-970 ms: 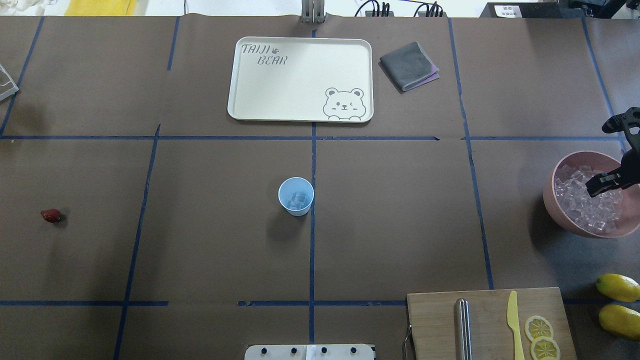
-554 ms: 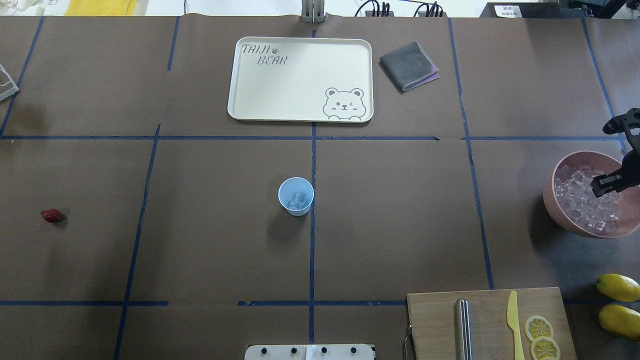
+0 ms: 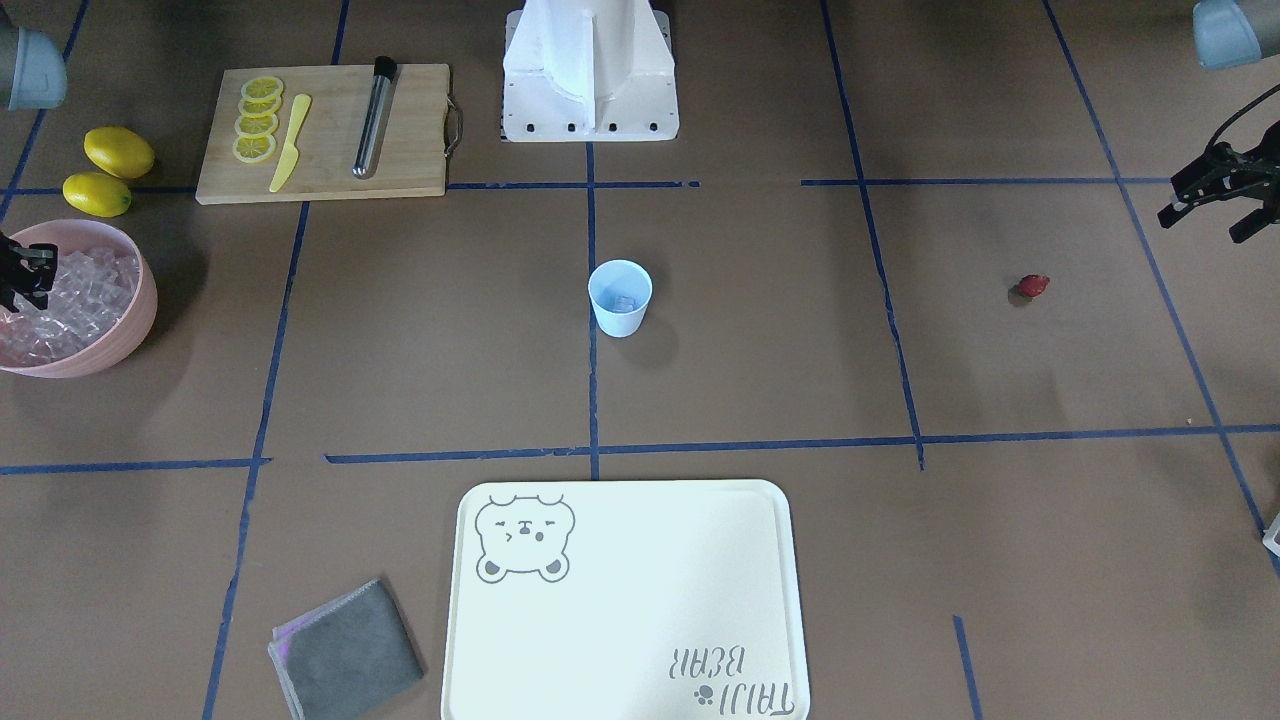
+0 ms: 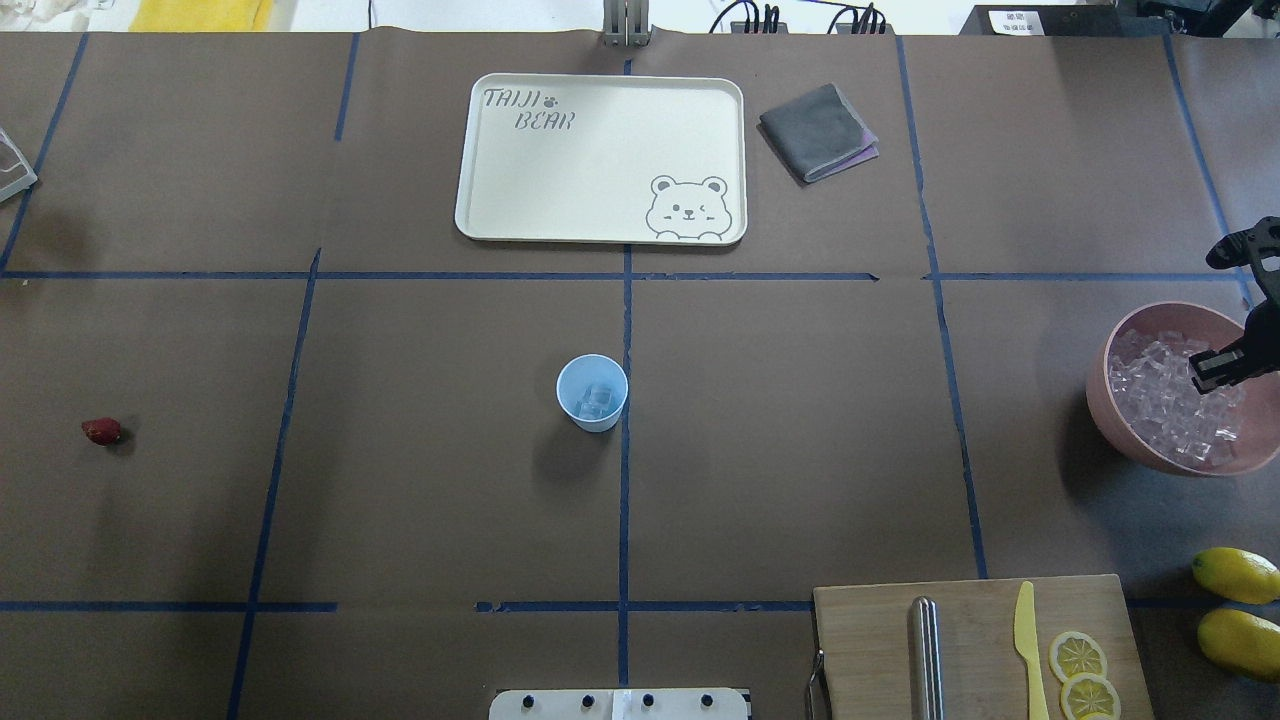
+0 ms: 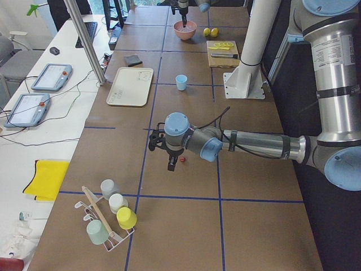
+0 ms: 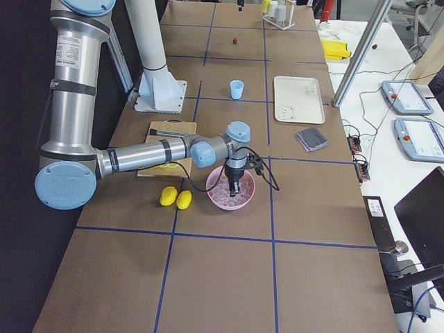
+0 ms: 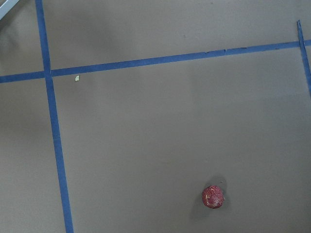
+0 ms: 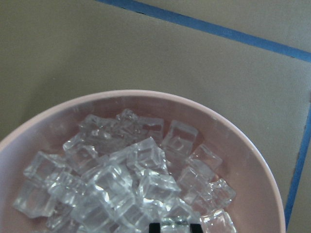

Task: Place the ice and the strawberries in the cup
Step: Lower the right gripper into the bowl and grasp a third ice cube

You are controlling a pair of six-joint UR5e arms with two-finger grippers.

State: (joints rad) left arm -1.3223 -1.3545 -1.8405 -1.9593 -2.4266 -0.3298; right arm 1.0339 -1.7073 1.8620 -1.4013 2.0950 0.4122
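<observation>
Illumination is even, diffuse and overhead. In the overhead view, soft shadows fall lower left of the cup [image 4: 592,392] and bowl [image 4: 1105,400]. Ice [image 8: 121,179] shows specular glints. Focus is sharp throughout.

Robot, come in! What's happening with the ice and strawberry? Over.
Left gripper open near strawberry. Right gripper over bowl's ice, grip unclear. Cup has ice, no strawberry yet.

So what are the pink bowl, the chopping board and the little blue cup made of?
Bowl: probably plastic, matt pink, with a smooth, even rim. Board: wood or bamboo, pale with visible grain. Cup: plastic or paper, plain pale blue with thin walls; I cannot tell which.
</observation>
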